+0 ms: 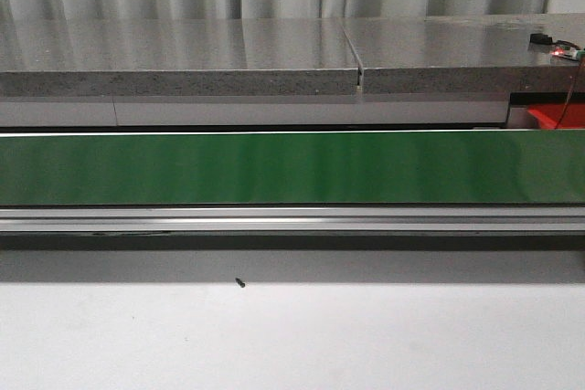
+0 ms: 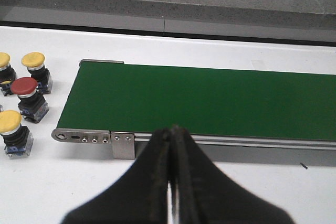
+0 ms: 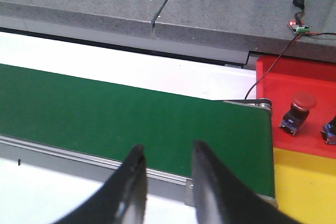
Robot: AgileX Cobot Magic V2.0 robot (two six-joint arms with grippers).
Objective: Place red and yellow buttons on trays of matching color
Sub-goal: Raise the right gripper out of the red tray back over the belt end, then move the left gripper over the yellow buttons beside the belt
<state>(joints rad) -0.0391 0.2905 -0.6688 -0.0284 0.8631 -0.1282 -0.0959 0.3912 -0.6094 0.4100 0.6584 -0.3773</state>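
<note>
We see of our own body only the two grippers, each in its wrist view. Our left gripper [image 2: 171, 129] has two black fingers [image 2: 152, 182] of matte, slightly grainy material, broad at the base and tapering to narrow rounded tips, with a thin pale line along the seam where they meet. Our right gripper [image 3: 167, 153] has the same black, curved, tapering fingers [image 3: 210, 182], smooth with a faint sheen on their edges. No cables, screws or markings show on either.
</note>
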